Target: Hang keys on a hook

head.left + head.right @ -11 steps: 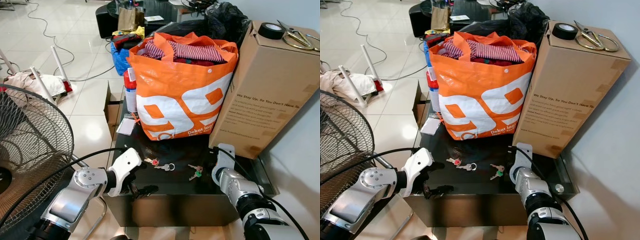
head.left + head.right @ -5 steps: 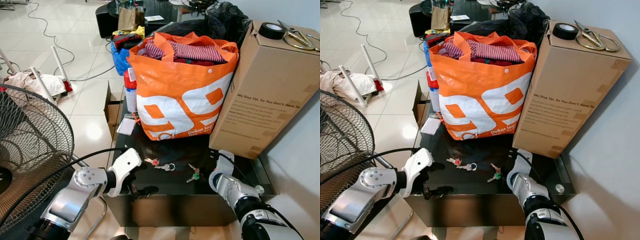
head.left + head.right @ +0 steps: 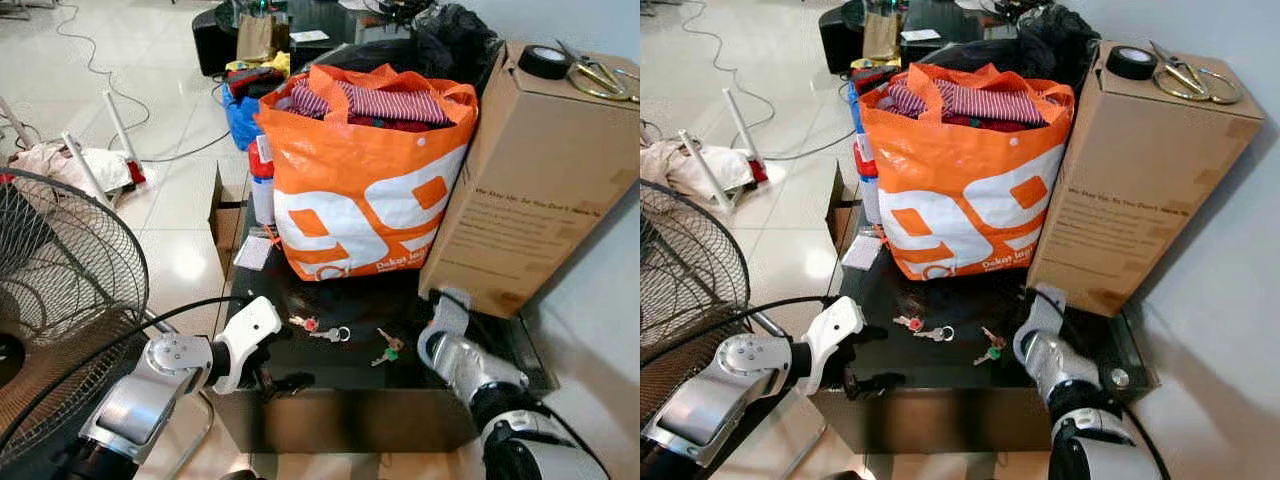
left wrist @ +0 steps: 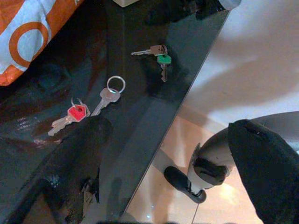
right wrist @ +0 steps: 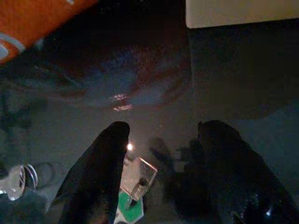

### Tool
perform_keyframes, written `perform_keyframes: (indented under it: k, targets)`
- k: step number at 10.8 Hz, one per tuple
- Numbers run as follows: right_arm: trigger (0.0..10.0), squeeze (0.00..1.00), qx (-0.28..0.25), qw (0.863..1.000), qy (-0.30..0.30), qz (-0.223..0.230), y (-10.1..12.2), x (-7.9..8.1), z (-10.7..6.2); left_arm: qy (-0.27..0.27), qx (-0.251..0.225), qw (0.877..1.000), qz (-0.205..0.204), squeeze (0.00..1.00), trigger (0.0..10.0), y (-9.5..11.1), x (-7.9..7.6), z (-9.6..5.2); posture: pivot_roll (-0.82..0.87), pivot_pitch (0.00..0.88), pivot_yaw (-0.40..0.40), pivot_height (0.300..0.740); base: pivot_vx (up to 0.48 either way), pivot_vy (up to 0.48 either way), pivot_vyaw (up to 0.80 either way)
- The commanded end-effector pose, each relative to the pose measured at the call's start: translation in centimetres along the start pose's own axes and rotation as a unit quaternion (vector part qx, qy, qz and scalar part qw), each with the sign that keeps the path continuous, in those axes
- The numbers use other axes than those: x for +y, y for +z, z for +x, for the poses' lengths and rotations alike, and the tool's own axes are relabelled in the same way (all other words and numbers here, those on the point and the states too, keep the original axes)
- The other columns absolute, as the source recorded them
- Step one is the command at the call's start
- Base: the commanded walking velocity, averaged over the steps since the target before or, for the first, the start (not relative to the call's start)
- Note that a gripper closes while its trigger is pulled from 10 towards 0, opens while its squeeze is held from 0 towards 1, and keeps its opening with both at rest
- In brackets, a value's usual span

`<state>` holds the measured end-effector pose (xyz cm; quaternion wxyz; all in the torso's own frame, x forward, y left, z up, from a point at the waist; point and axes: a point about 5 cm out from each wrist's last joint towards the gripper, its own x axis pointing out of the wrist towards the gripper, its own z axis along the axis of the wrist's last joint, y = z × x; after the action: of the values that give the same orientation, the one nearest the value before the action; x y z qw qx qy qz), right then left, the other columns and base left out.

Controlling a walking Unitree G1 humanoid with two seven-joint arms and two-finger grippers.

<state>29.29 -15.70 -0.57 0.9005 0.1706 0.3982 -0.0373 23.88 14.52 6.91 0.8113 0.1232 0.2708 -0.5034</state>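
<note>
On the black desk, right tool has closed in since a second ago, fingers spread, straddling the green-tagged keys; apparently nudged a little. Left tool idle, state unclear.

bright, even daylight in the eye views, with glare on the floor tiles; the right arm is motion-blurred. the right wrist view is dim and murky; the left wrist view is sharper.

Right gripper hovering over the dark table
Its two black fingers are standing apart, the green-tagged keys lying between them; an orange bag is showing beyond.
</note>
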Motion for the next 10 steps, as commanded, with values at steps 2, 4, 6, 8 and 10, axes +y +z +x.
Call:
perform_keyframes:
  k: [2,4,6,8,10]
  targets:
    - [10.0,0.00,0.035,0.998,-0.019,-0.053,-1.3,-0.8,-0.2,-0.010,0.002,1.000,0.007,0.00,10.0,0.4,-0.1,0.2,-0.12,0.000,-0.027,0.740,0.000,0.000,0.00]
    - [10.0,0.00,0.055,0.997,-0.024,-0.047,-2.2,-1.0,-0.5,-0.013,0.003,1.000,0.009,0.00,10.0,0.4,-0.1,0.3,-0.12,0.000,-0.022,0.740,0.000,0.000,0.00]
    - [10.0,0.00,0.056,0.998,-0.016,-0.031,-2.3,-0.7,-0.6,-0.015,0.003,1.000,0.010,0.00,10.0,0.5,0.0,0.3,-0.12,0.000,-0.022,0.740,0.000,0.000,0.00]
    - [10.0,0.00,0.033,0.999,0.015,-0.017,-1.3,0.0,-0.9,-0.014,0.004,1.000,0.010,0.00,10.0,0.5,0.0,0.2,-0.12,0.000,-0.023,0.740,0.000,0.000,0.00]
    - [10.0,0.00,0.062,0.990,0.093,-0.082,-1.7,0.9,-1.3,-0.015,0.004,1.000,0.009,0.00,10.0,0.5,0.0,0.3,-0.12,0.000,-0.022,0.740,0.000,0.000,0.00]
